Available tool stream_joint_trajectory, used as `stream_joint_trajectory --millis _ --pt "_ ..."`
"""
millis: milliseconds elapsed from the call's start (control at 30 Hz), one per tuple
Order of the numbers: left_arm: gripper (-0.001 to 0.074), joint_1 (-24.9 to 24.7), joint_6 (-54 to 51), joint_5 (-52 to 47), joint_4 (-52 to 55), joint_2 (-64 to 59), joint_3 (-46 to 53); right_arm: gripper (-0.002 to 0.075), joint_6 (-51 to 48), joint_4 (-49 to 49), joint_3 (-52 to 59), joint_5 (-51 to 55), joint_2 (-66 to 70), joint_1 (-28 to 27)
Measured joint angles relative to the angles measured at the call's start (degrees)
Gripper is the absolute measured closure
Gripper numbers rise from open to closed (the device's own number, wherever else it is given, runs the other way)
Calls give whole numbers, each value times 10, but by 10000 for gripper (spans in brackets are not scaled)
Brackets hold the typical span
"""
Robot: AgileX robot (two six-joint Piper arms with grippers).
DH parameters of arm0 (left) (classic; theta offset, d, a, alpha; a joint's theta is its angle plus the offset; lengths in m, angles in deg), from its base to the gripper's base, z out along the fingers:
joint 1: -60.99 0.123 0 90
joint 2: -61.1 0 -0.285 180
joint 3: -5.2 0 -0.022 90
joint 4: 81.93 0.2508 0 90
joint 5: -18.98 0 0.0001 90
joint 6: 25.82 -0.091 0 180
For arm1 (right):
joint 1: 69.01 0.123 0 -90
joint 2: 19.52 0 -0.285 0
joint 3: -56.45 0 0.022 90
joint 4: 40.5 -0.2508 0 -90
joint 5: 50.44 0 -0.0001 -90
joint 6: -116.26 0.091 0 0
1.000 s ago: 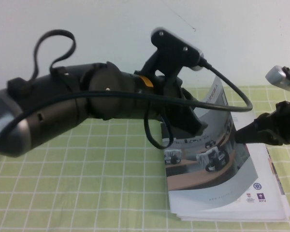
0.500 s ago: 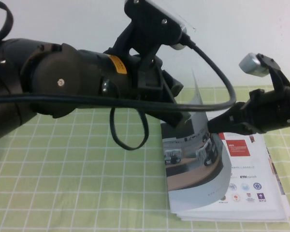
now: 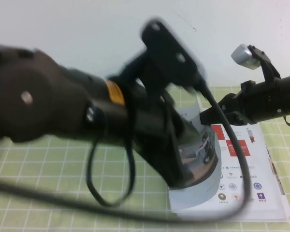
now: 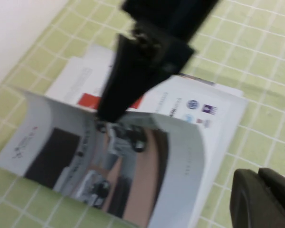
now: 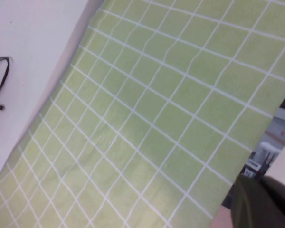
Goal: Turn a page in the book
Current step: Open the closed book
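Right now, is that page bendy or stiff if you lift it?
Probably bendy: the page curls where the right gripper pinches it, jaws shut. Likely light and slippery, since it looks thin and glossy. The left gripper hovers beside the book.

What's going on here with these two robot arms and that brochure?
The right hand, shut, pinches the page, the book's cover leaf, and has it lifted and curled toward the robot's left, baring the sheet with red squares and logos beneath. The left arm fills the front of the high view; its hand hangs above the green checked cloth near the book and holds nothing. The turn is partway done.
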Motion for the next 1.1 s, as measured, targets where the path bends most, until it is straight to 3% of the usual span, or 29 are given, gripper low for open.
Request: stream_joint_trajectory --millis 167,333,1100 --pt "738 -88 -27 70 -8 -14 68 727 1 -5 -19 1 7 0" --pt "738 -137 -34 179 -20 -67 113 727 1 -7 -32 4 7 0" --pt "738 -169 -38 533 -81 -298 117 727 -13 -7 -35 21 7 0"
